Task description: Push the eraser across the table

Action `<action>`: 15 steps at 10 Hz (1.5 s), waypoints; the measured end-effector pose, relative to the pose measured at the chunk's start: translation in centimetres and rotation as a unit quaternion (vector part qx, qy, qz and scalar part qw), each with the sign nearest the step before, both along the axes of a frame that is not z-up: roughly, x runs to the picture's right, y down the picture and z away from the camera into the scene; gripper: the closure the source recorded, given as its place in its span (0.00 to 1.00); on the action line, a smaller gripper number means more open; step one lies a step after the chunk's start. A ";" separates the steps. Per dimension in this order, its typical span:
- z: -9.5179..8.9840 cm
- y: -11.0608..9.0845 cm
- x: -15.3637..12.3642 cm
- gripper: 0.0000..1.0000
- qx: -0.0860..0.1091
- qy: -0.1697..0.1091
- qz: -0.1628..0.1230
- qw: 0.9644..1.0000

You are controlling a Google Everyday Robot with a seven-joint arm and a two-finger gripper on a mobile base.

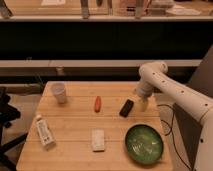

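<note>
Lying at a slant on the right half of the wooden surface (pixel 75 125), the black eraser (pixel 127 107) sits just left of the claw (pixel 143 103), which hangs low near the right edge; whether it is wide or narrow cannot be told. An orange carrot (pixel 97 103) lies further left, a green bowl (pixel 144 143) nearer the front

With the hand (pixel 143 104) just right of the eraser (pixel 127 107), the eraser, then the orange piece (pixel 97 103) and the cup, block leftward

Cut off by the right border: the arm (pixel 181 95) leading to the gripper (pixel 143 104), low over the table (pixel 75 120), just right of the eraser (pixel 127 107). Lost under the bottom border: table's near edge. Unreadable: print on the tube (pixel 44 132).
</note>
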State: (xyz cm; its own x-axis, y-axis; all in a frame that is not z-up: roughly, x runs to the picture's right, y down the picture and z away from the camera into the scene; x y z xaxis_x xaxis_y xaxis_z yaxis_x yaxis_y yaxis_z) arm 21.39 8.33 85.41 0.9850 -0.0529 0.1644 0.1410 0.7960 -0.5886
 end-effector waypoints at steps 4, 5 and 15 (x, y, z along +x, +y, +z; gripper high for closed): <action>0.7 -0.1 0.1 0.46 -0.001 -0.002 -0.002 1.000; 1.4 0.0 0.3 0.55 -0.002 -0.002 -0.002 1.000; 4.9 1.9 -0.8 1.00 -0.015 -0.006 -0.033 0.999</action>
